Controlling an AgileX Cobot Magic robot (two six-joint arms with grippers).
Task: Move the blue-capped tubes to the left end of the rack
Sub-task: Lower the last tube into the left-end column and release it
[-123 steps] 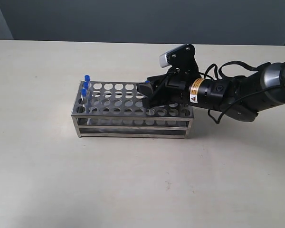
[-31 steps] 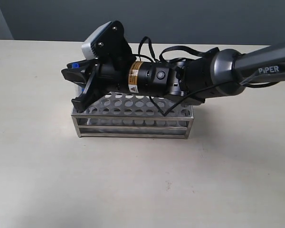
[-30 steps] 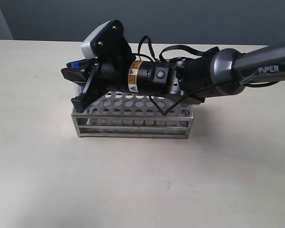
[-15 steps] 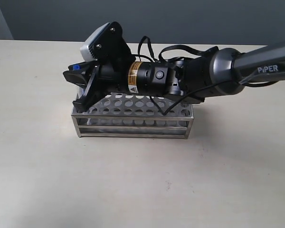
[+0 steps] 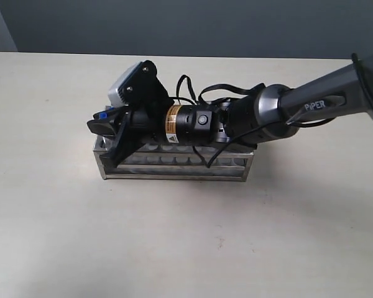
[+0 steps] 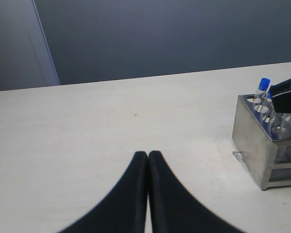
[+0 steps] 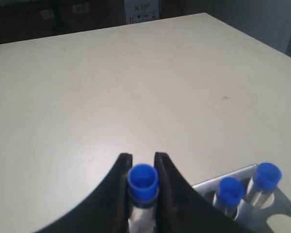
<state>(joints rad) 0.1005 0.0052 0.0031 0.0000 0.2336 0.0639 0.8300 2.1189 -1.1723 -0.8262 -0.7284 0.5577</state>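
The steel rack (image 5: 174, 169) stands on the table with my right arm stretched over it. My right gripper (image 5: 105, 139) hangs over the rack's left end, shut on a blue-capped tube (image 7: 143, 180) held just below its cap (image 5: 102, 115). Two more blue-capped tubes (image 7: 230, 191) (image 7: 267, 175) stand in the rack's end holes (image 7: 211, 183) beside it. In the left wrist view two blue-capped tubes rise from the rack's left end (image 6: 254, 145), and the right gripper's fingers (image 6: 286, 90) sit beside them. My left gripper (image 6: 148, 154) is shut and empty, low over bare table, well apart from the rack.
The beige table (image 5: 186, 242) surrounds the rack. A dark wall (image 5: 186, 25) runs behind the far edge. The right arm's body and cables (image 5: 236, 121) cover most of the rack's top plate.
The right gripper has come down with the tube over the rack's left end and now sits lower against the rack. The rack has not moved.
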